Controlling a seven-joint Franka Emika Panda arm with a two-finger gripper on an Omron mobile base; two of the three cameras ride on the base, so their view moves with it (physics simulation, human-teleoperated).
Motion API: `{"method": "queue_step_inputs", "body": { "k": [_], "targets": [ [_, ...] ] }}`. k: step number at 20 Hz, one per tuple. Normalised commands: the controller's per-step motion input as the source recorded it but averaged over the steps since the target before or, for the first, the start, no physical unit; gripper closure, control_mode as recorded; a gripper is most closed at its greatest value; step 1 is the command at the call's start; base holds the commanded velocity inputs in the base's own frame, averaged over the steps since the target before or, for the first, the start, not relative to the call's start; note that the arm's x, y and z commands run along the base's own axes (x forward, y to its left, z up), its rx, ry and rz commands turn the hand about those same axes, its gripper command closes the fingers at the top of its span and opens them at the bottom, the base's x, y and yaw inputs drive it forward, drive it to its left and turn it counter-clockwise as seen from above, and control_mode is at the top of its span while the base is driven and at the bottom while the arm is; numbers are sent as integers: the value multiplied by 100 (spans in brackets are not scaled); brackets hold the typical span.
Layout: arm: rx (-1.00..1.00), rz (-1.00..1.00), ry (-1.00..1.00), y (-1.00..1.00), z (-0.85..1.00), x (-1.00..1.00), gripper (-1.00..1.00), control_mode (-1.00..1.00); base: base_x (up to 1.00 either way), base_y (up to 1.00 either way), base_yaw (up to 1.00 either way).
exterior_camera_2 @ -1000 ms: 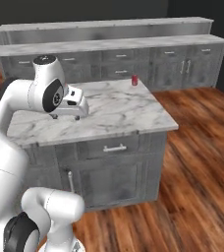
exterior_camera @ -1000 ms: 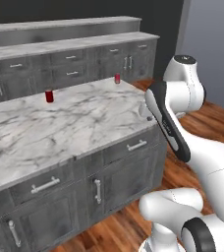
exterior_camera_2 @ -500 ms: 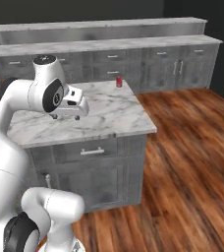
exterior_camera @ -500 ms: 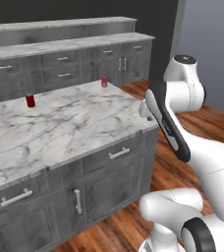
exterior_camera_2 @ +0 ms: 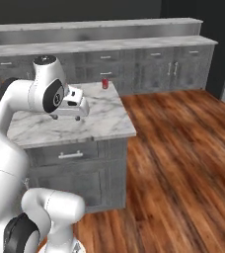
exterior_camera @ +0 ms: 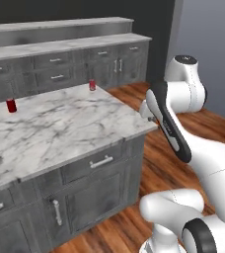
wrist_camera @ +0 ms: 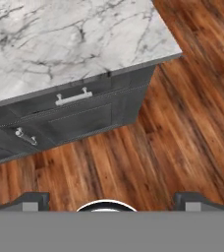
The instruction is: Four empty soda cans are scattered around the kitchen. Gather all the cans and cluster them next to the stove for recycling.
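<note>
Marble everywhere on this kitchen island (exterior_camera: 60, 128), white with grey veins, sitting on dark grey cabinets with silver bar handles. Two of the small red soda cans with silver tops are standing upright on it: one red can (exterior_camera: 92, 85) near the far corner of the slab, which you can also spot from the right side (exterior_camera_2: 104, 83), and another red can (exterior_camera: 11, 105) well apart from it, over toward the left along the far edge. The white arm with the dark joints is folded up beside the island's near corner, and its two-finger gripper (exterior_camera_2: 65, 117) hangs over the floor in front of the island, not touching anything. From the hand camera the two dark fingertips (wrist_camera: 33, 201) sit far apart at the bottom, so the jaws are spread wide with nothing between them, looking down at a drawer with a silver handle (wrist_camera: 73, 97) and the reddish-brown wood plank floor (wrist_camera: 182, 128). Behind the island runs a long grey back counter (exterior_camera_2: 109, 47) with more drawers and a raised ledge.
</note>
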Motion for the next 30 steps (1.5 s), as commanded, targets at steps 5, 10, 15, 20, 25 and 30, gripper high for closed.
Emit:
{"method": "queue_step_inputs", "body": {
  "k": [5,10,15,20,25,30],
  "targets": [
    [0,0,0,0,0,0,-100,100,24,-51,3],
    [0,0,0,0,0,0,-100,100,26,-50,4],
    [0,0,0,0,0,0,-100,100,27,-49,5],
    [0,0,0,0,0,0,-100,100,27,-49,5],
    [0,0,0,0,0,0,-100,100,33,-47,3],
    [0,0,0,0,0,0,-100,100,40,-44,2]
  ]
}}
